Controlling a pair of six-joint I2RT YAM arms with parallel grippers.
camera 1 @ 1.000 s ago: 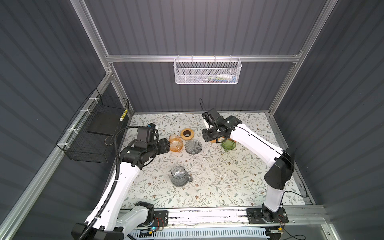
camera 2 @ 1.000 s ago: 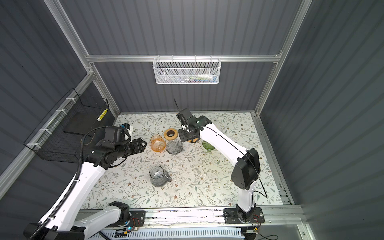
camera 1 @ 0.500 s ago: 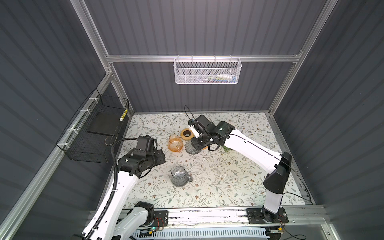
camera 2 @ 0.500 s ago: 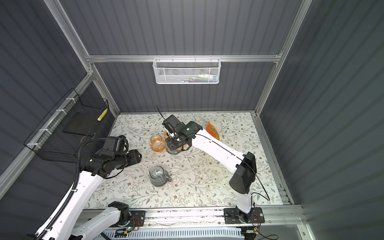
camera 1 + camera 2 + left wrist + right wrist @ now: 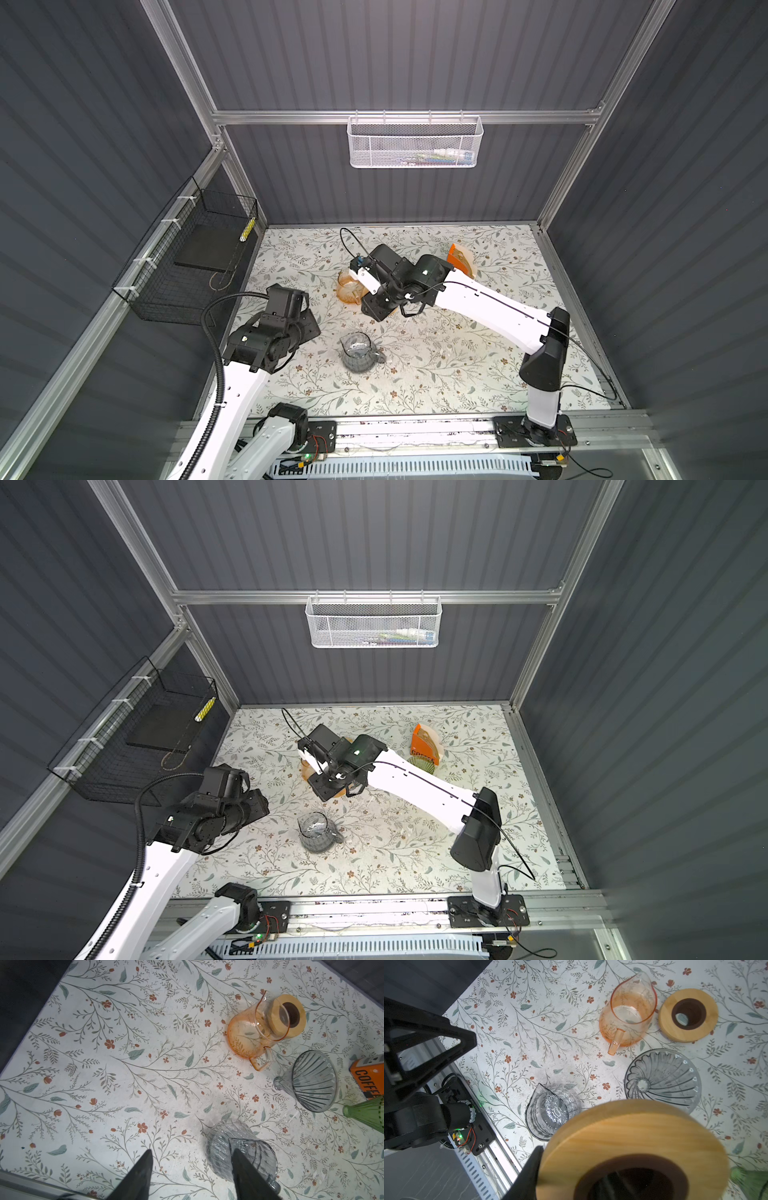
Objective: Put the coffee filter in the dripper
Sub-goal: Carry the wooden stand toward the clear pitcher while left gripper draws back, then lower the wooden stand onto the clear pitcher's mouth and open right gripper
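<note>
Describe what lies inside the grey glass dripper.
Only its ribbed glass walls and drain hole show inside the grey dripper: no filter. In the right wrist view, the held wooden ring covers part of its rim.

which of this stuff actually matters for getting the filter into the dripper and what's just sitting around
Job: orange coffee filter pack, grey glass dripper, green glass dripper (unclear which is meant), perhaps the grey glass pitcher and the wooden ring in the right gripper.
Lying about: orange glass pitcher, loose wooden ring, white wire basket, black wire basket.
</note>
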